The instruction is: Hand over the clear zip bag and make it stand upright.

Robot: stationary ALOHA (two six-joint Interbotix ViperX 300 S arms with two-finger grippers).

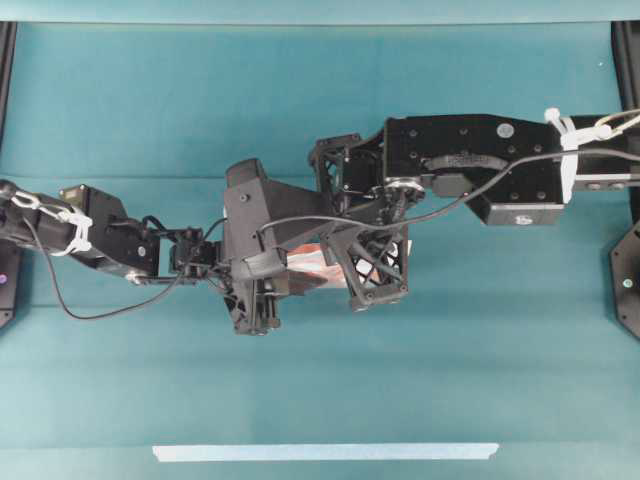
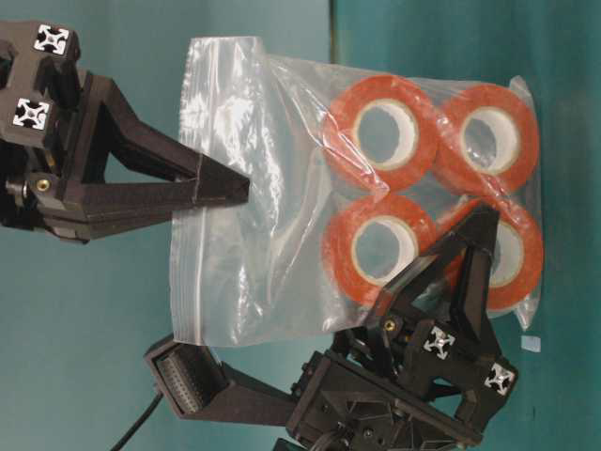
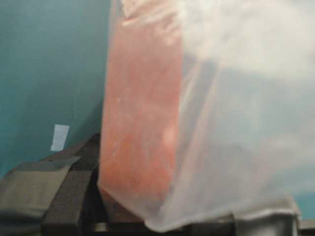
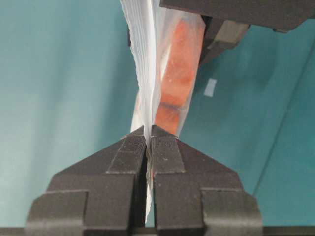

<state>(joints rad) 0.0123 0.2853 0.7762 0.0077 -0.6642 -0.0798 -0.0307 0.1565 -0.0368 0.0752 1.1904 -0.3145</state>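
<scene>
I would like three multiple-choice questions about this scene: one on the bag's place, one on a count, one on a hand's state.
1. Where is the clear zip bag?
A. flat on the table
B. held between both hands
C. hanging from one hand
2. How many orange tape rolls are inside?
A. two
B. six
C. four
3. The right hand is:
A. shut on the bag's thin plastic
B. wide open
C. shut on nothing
Answers: B, the left hand grips by the rolls, the right the film; C, four show at table level; A, its wrist view shows the pinch.
</scene>
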